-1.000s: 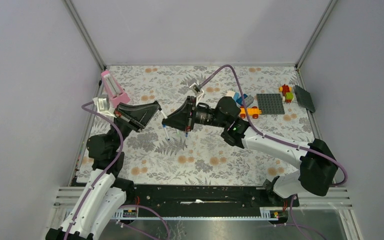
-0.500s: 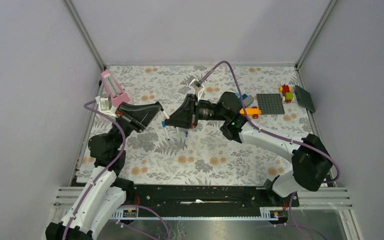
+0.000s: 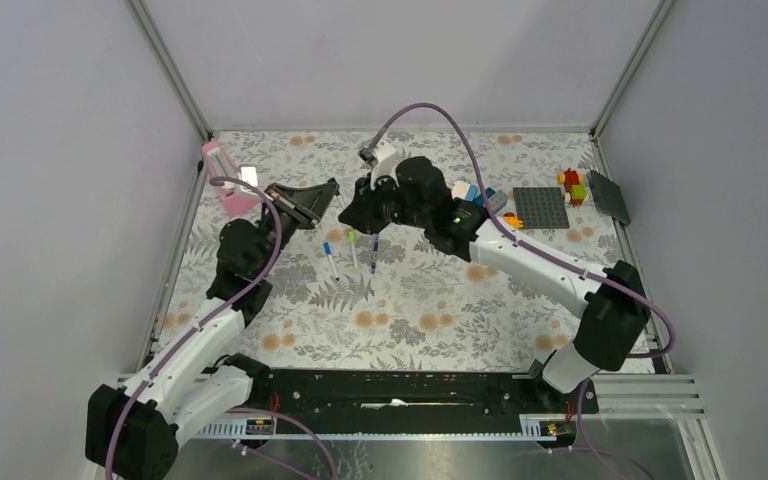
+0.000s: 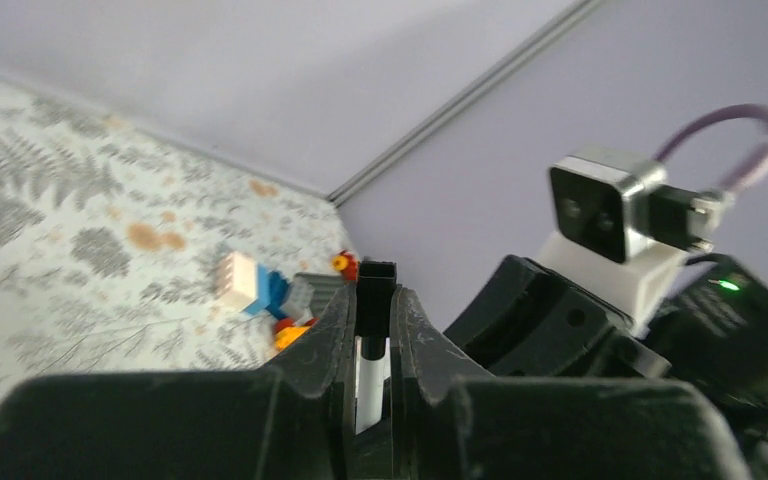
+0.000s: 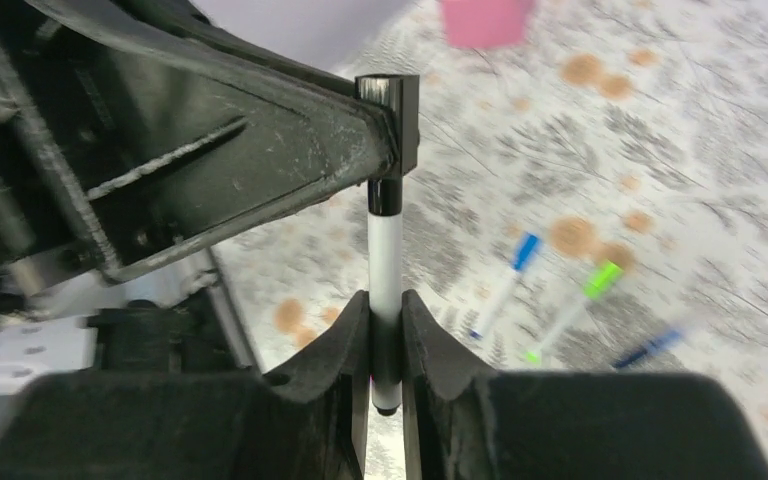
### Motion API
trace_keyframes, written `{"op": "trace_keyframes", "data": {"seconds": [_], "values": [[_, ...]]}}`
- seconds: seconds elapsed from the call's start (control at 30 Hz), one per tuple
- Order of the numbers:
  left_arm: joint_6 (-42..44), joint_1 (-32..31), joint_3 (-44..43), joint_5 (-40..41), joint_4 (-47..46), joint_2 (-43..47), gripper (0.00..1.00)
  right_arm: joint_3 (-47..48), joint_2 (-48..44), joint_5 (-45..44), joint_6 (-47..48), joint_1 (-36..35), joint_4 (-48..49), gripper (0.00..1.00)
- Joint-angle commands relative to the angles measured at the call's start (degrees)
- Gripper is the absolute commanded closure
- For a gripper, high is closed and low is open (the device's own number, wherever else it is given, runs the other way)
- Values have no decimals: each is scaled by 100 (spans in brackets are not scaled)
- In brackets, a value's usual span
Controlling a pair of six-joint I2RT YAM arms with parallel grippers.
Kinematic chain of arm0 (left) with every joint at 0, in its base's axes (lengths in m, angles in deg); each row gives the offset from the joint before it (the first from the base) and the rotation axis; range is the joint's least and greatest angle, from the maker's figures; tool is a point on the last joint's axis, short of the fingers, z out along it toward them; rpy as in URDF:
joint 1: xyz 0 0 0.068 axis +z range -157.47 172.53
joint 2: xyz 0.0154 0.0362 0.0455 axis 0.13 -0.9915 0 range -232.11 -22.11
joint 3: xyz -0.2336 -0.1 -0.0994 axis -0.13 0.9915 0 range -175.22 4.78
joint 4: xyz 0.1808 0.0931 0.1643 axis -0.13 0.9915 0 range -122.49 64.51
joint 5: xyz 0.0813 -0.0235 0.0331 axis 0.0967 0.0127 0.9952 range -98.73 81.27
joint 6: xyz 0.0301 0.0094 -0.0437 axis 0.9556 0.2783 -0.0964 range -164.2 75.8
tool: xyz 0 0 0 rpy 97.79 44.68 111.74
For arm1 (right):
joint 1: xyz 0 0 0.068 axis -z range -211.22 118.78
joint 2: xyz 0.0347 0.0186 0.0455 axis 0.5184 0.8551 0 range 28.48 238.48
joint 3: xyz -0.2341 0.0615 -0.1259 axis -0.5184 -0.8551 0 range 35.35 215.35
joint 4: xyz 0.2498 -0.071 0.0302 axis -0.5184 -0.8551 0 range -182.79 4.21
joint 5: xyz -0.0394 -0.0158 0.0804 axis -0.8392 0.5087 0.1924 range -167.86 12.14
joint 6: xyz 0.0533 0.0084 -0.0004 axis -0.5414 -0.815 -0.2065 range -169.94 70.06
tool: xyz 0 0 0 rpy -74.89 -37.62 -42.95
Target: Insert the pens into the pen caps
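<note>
The left gripper (image 4: 374, 325) is shut tight on the black cap (image 5: 384, 196), up over the far middle of the table (image 3: 410, 300). The cap sits on the tip of a white pen (image 5: 384, 262). The right gripper (image 5: 385, 325) squeezes that pen's other end. Just nearer, three pens lie side by side on the table: a light blue capped pen (image 3: 331, 260), a green capped pen (image 3: 353, 250) and a dark blue pen (image 3: 374, 254). Toy bricks (image 3: 570, 185) sit far right.

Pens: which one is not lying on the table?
The black-capped white pen, held up by the right gripper; the other three lie on the table.
</note>
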Motion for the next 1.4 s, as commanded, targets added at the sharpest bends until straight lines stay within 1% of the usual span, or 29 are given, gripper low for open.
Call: {"op": "trace_keyframes", "data": {"seconds": [0.0,0.1,0.23,0.33,0.4,0.6,0.73,0.83,0.93,1.03,1.37], "values": [[169,-725,-101,-775,1444,-291,100,917,284,-2123,942,-230,276,100],[202,-811,-203,-554,1635,-434,100,977,390,-2578,1137,-392,150,100],[193,-843,-198,-531,1670,-478,100,823,306,-2545,1112,-398,253,100],[239,-843,-162,-543,1661,-404,100,670,146,-2321,1104,-387,401,100],[291,-843,-100,-621,1564,-323,100,507,-17,-1895,988,-327,602,100],[335,-843,242,-1085,944,-19,100,-126,-533,210,316,136,1593,100],[327,-843,493,-1383,543,186,100,-266,-670,1577,-125,305,2265,100],[305,-851,631,-1590,299,314,100,-257,-680,2145,-373,321,2560,100],[283,-852,740,-1713,148,445,100,-270,-689,2537,-590,330,2850,100],[282,-852,791,-1705,172,579,100,-283,-728,2744,-732,332,3042,100],[243,-852,832,-1666,92,800,100,-451,-845,2960,-899,330,3202,100]]}}
